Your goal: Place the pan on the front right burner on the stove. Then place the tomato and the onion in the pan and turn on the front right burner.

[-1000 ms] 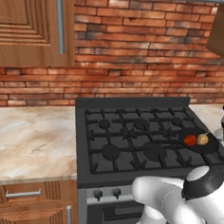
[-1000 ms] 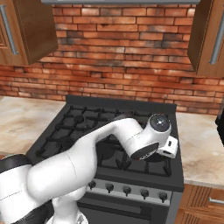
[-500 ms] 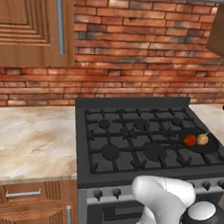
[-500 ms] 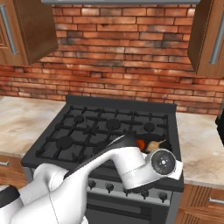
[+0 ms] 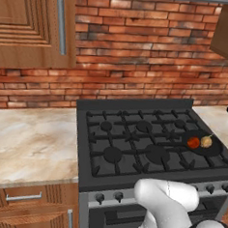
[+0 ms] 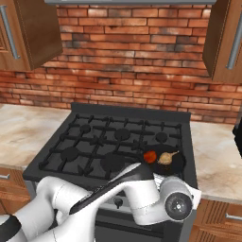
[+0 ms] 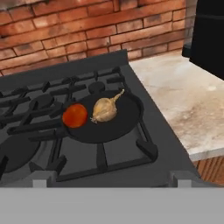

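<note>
The stove (image 5: 147,152) fills the middle of the scene, a wide black gas cooktop set between two stretches of marbled table (image 5: 28,145), with a brick wall behind it. On its front right burner sits the pan (image 7: 105,117), flat on the grate, its handle running left across the neighbouring grate. Inside the pan lie the tomato (image 7: 75,115) and the onion (image 7: 105,109), just beside each other, the tomato on the left and the onion's stalk pointing toward the back of the stove.

Judging from that, the placing steps look finished: pan on the burner, both vegetables in it. What is left is turning on the front right burner, and that seems to be the step in hand. The arm is folded low in front of the stove, with the hand camera looking over the front edge at the pan.

The end effector's fingers are visible at the bottom of the hand view, far apart, so I can tell it is wide open.

The next move calls for bringing the end effector down to the row of knobs (image 5: 210,188) on the steel front, picking the one that serves this burner, gripping and rotating it.
</note>
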Controlling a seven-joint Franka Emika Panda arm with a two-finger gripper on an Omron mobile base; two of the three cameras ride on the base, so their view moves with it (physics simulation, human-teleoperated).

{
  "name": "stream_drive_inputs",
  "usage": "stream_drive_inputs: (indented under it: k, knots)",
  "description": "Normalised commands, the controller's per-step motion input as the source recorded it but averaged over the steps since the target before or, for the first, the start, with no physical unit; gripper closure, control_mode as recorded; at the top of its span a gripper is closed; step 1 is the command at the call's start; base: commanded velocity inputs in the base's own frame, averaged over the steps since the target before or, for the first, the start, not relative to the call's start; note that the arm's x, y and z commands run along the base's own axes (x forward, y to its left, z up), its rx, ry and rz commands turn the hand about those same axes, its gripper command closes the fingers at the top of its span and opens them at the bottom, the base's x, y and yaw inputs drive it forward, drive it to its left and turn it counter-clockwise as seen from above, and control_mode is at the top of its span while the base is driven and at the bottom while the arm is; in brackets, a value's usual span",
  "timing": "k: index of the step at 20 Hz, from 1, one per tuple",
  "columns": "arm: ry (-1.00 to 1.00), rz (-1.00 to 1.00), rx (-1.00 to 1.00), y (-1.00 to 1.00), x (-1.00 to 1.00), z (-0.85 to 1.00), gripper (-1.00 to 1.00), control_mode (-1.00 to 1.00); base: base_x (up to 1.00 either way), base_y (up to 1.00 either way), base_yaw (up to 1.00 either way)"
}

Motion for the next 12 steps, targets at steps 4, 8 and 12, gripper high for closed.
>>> stream_drive_inputs:
  k: [4,8,12]
  knots:
    - [-0.09,0.00,0.00,-0.11,-0.20,-0.33,-1.00,-1.00,0.00,0.00,0.00]
    - [-0.10,0.01,0.00,-0.03,-0.31,-0.42,-1.00,-1.00,0.00,0.00,0.00]
    - [-0.08,0.02,-0.01,0.00,-0.16,-0.41,-1.00,-1.00,0.00,0.00,0.00]
